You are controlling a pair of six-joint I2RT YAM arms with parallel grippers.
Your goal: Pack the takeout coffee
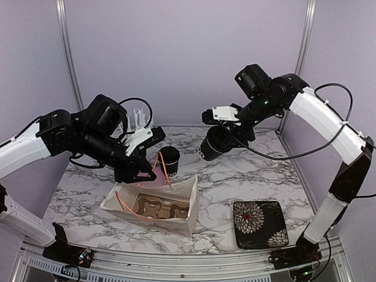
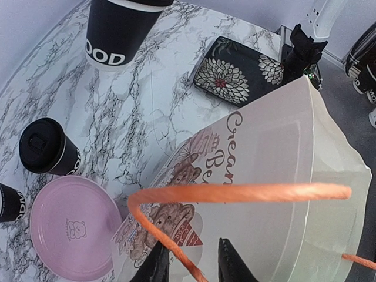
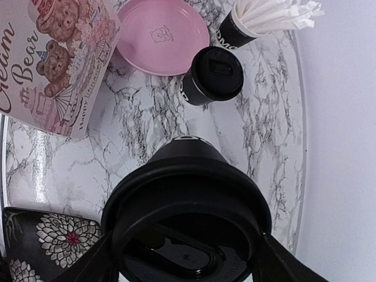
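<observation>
Gripping one lidded coffee cup (image 1: 210,148) by its black sides, the right gripper (image 3: 188,264) holds it tilted in the air over the far middle of the marble table (image 1: 235,176), clear of the surface. Its fingers (image 3: 285,267) press on the cup from either side just under the round black lid, which fills the lower half of the right wrist view.

A second coffee cup (image 1: 170,156) stands upright on the table with its lid on, left of the held one and just beyond the paper bag (image 1: 189,202). The right wrist view shows it just beside a pink plate (image 3: 161,35), and a black cup of white sticks (image 3: 261,17) stands farther back at the table's edge.

That bag, white and printed with bears, sits open near the front, left of centre. A brown pulp cup carrier (image 1: 155,207) lies in the bottom of it.

At the bag's far left rim hangs the left gripper (image 2: 194,264), its fingers (image 2: 155,267) slightly apart and closing. An orange cord handle (image 2: 235,192) arches up over the bag's mouth and runs down between them; whether either finger touches the cord cannot be told. Another orange handle droops over the bag's left rim.

On the near right, well apart from the bag, a black flowered tray (image 1: 260,223) lies flat.
</observation>
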